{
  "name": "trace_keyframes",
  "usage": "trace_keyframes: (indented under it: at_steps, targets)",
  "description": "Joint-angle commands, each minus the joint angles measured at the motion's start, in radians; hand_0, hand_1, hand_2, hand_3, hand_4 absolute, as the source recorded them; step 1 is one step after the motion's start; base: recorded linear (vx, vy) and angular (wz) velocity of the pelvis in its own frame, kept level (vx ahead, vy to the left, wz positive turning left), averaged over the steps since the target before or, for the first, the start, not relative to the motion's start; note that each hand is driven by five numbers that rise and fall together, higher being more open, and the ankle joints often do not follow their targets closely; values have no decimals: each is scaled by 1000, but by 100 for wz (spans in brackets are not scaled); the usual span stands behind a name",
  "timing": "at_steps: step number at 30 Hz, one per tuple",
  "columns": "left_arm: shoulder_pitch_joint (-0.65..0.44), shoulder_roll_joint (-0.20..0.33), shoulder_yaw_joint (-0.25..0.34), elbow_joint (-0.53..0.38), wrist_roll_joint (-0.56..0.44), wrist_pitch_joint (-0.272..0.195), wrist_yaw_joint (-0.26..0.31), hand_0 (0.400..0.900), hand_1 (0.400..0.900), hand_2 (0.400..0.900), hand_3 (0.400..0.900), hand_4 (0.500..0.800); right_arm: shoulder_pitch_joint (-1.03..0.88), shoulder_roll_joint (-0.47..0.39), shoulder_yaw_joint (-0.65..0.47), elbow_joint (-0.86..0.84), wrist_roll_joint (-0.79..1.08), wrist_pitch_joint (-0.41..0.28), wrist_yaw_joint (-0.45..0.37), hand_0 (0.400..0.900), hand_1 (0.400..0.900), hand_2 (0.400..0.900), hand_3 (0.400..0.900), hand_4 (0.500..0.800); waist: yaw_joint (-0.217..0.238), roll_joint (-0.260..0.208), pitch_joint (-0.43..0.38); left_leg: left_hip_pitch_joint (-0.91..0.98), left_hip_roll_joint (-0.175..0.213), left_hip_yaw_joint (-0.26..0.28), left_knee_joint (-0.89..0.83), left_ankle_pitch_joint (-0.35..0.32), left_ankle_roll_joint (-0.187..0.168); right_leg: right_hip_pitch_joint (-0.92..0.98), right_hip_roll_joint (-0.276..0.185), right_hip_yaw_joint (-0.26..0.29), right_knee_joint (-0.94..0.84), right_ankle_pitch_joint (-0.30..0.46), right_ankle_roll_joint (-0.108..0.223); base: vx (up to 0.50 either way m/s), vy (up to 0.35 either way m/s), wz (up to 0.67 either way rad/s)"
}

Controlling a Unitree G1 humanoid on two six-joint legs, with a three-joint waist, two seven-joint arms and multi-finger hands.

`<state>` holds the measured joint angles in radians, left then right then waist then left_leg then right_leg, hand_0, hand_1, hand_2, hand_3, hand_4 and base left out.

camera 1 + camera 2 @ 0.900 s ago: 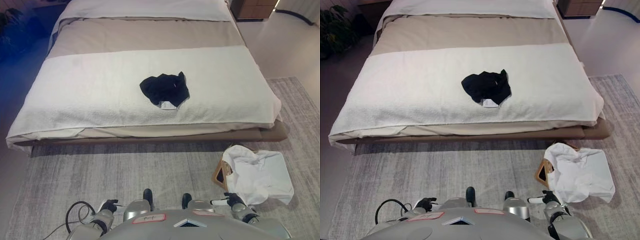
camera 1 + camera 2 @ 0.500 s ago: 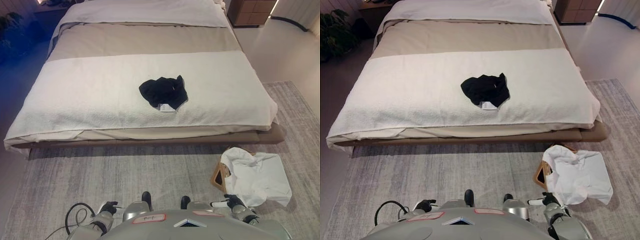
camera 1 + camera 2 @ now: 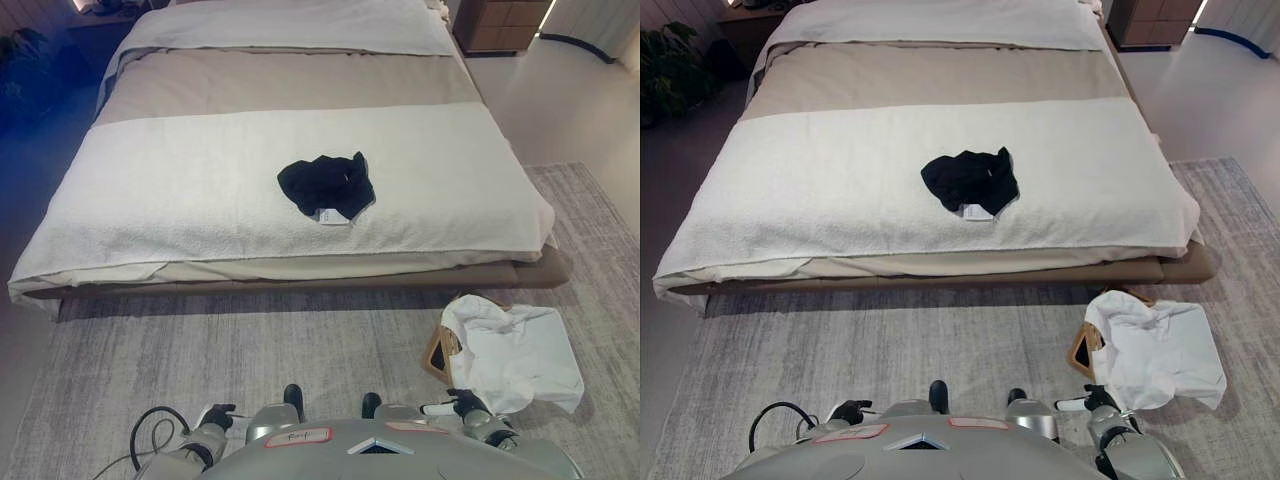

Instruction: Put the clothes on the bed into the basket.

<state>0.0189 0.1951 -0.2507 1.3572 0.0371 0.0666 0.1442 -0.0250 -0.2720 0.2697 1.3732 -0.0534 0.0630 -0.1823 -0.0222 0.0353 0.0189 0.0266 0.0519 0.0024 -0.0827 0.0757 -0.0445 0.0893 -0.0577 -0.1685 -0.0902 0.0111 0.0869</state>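
Observation:
A black garment [image 3: 326,186] lies crumpled on the white blanket [image 3: 180,190] in the middle of the bed's near part. A brown basket [image 3: 439,348] stands on the rug at the lower right, its rim mostly covered by a white garment [image 3: 520,350] draped over it. My left hand [image 3: 216,415] shows low at the bottom left, far from the bed. My right hand [image 3: 458,404] shows at the bottom right, just in front of the basket, with a white-tipped finger held straight and nothing in it.
The bed's foot edge [image 3: 300,285] runs across the view, with a grey rug [image 3: 250,350] between it and me. A wooden nightstand [image 3: 495,25] stands at the far right. A plant [image 3: 670,60] stands at the far left.
The whole picture has shifted a little, so the camera has moved. The garments, the basket and both hands stay where they were.

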Motion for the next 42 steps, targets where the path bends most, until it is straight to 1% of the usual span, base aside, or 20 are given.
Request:
trace_keyframes:
  at_steps: [1,9,14,17,19,20,21,22,24,25,27,28,29,31,33,34,36,39,40,42]
  targets:
    - [-49,19,14,50,25,-1,9,900,900,900,900,800,-47,1,28,28,-13,-1,-8,900,900,900,900,800,10,-51,25,39,-72,8,-5,-67,6,-9,30,36,3,-12,-12,8,2,7]
    - [-51,21,17,53,25,4,2,900,900,900,900,800,-54,-3,29,35,-17,5,6,900,900,900,900,800,14,-54,31,35,-73,7,-5,-67,9,-6,25,25,3,-5,-10,2,2,2]
    - [-69,36,22,50,12,9,8,900,900,900,900,800,-79,-8,38,22,-16,6,5,900,900,900,900,800,9,-56,60,15,-53,6,-5,-60,8,-78,37,38,95,-30,-30,-44,-48,-7]
    - [-71,44,90,50,-86,9,29,900,900,900,900,800,-76,-2,33,20,0,2,2,900,900,900,900,800,15,-69,66,11,-35,1,5,-50,3,-91,54,40,116,-50,-43,14,-137,-4]
    - [-72,39,107,43,-111,0,42,900,900,900,900,800,-73,3,32,20,3,-2,-3,900,900,900,900,800,20,-89,84,-33,-32,-1,125,-80,1,-83,57,45,118,-57,-53,27,-201,2]
    - [-77,37,109,40,-115,-2,44,900,900,900,900,800,-71,1,30,20,6,-4,-4,900,900,900,900,800,24,-100,98,-66,-42,1,215,-104,-1,-78,56,46,122,-62,-58,-12,-217,-1]
    - [-81,35,107,35,-120,-2,44,900,900,900,900,800,-69,-5,29,19,9,-4,-6,900,900,900,900,800,31,-105,117,-109,-53,-1,290,-97,-2,-71,59,48,125,-66,-65,-12,-221,-6]
    - [-86,33,107,31,-130,-2,41,900,900,900,900,800,-69,-9,31,16,9,-3,-4,900,900,900,900,800,40,-111,138,-153,-69,-18,373,-83,-1,-62,61,50,126,-70,-74,-5,-182,-15]
    - [-99,32,104,27,-154,-6,39,900,900,900,900,800,-75,-25,35,19,9,0,-7,900,900,900,900,800,60,-115,159,-235,-130,-81,406,-63,11,-54,61,58,123,-80,-82,78,-135,-23]
    - [-99,32,107,27,-164,-7,37,900,900,900,900,800,-74,-29,34,24,10,2,-7,900,900,900,900,800,67,-117,155,-281,-156,-97,387,-68,21,-46,62,63,116,-85,-80,220,-94,-17]
    - [-87,33,117,27,-175,-10,38,900,900,900,900,800,-67,-34,29,30,9,5,-8,900,900,900,900,800,81,-115,145,-324,-142,-94,307,-20,18,-13,74,78,98,-99,-72,298,-48,-19]
    - [-77,29,124,30,-190,-12,38,900,900,900,900,800,-60,-34,31,33,4,6,-6,900,900,900,900,800,90,-109,139,-345,-130,-92,267,34,11,11,87,91,86,-109,-75,378,-16,-47]
    - [-64,25,138,33,-213,-15,35,900,900,900,900,800,-58,-36,36,32,1,7,-7,900,900,900,900,800,114,-107,140,-396,-119,-92,181,66,9,40,98,113,77,-131,-74,407,-17,-63]
    - [-50,23,155,39,-231,-13,40,900,900,900,900,800,-55,-33,41,27,2,6,-11,900,900,900,900,800,143,-105,142,-424,-102,-115,96,123,-3,87,115,160,75,-161,-80,419,-38,-72]
    - [-33,17,168,53,-245,-14,42,900,900,900,900,800,-59,-29,41,16,14,3,-14,900,900,900,900,800,170,-109,145,-482,-74,-138,34,152,-26,132,123,223,78,-203,-75,457,-12,-82]
    - [-23,14,175,57,-251,-13,43,900,900,900,900,800,-59,-24,41,12,17,3,-16,900,900,900,900,800,181,-110,141,-499,-54,-138,29,168,-39,155,122,251,78,-217,-74,476,38,-80]
    - [-10,12,186,60,-261,-14,44,900,900,900,900,800,-58,-15,44,6,19,1,-16,900,900,900,900,800,199,-113,135,-530,-13,-119,22,201,-60,193,113,293,82,-242,-71,503,80,-73]
    - [2,13,196,49,-268,-16,49,900,900,900,900,800,-60,-2,52,2,18,2,-9,900,900,900,900,800,233,-118,126,-562,45,-66,28,254,-83,273,83,346,91,-293,-62,685,210,-78]
    - [7,19,204,44,-266,-15,53,900,900,900,900,800,-63,4,48,-1,23,1,-4,900,900,900,900,800,247,-119,112,-570,76,-29,44,292,-92,322,51,360,99,-314,-45,710,267,-58]
    - [10,24,206,44,-265,-12,52,900,900,900,900,800,-63,9,45,0,25,2,-3,900,900,900,900,800,251,-125,103,-547,72,-8,49,304,-82,334,30,352,110,-319,-35,589,255,-33]
